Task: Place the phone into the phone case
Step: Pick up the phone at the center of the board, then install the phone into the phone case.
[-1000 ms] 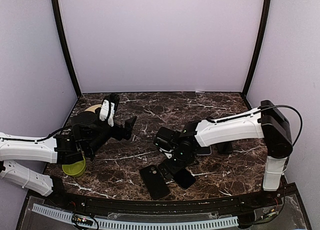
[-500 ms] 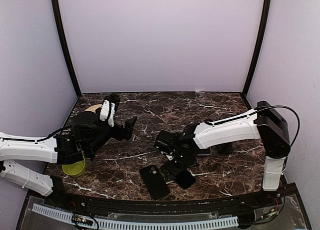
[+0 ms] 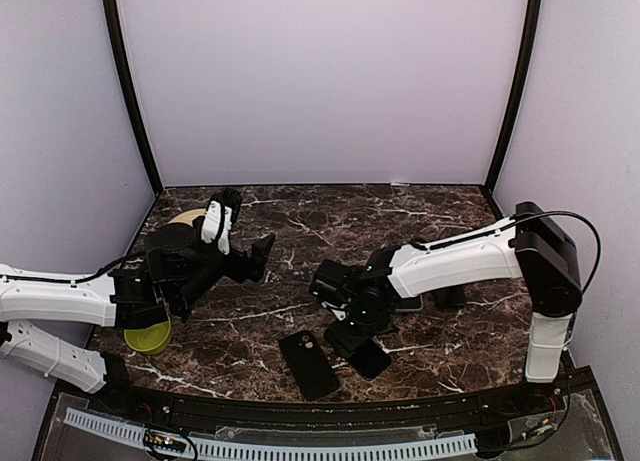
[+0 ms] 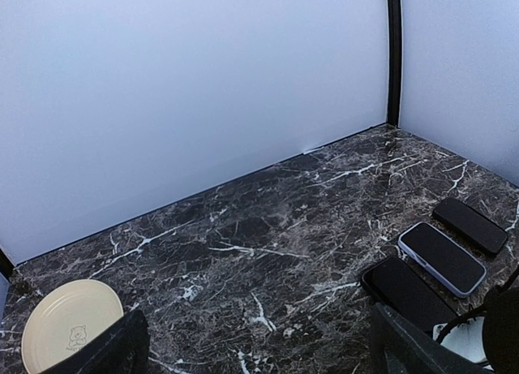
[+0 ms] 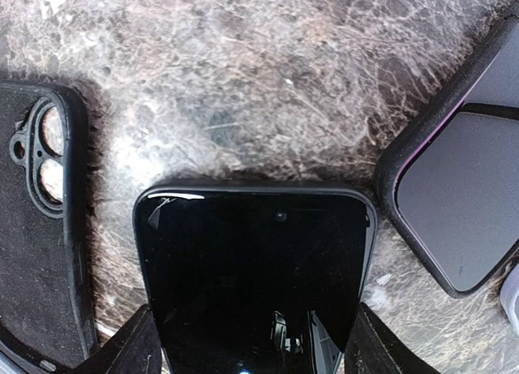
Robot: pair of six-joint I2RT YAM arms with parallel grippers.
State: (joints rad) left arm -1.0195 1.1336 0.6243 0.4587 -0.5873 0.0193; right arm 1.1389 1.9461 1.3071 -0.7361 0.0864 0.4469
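Toward the front edge, right of centre: I have the right gripper (image 5: 253, 337) clenched on the phone (image 5: 255, 260), one finger against each long edge, screen up.
Phone case (image 5: 36, 228): lies flat just beside the phone on the side toward the left edge, not touching it.
Step in hand: I judge this to be carrying the phone to the case; it is not yet seated.
Next move: calls for squaring the phone over the case outline, camera end toward the cutout, then pressing down evenly.
Left gripper (image 4: 258, 341): released, jaws wide, empty, raised near the left edge.
Phone surface: glossy black glass, rounded corners, mirror-like.
Case surface: matte black, soft-looking, with a raised lip and a lobed camera cutout.
Bench (image 5: 268, 58): dark marble pattern with pale veins.
Second cased phone (image 5: 462, 187): just beside the phone, toward the right edge.
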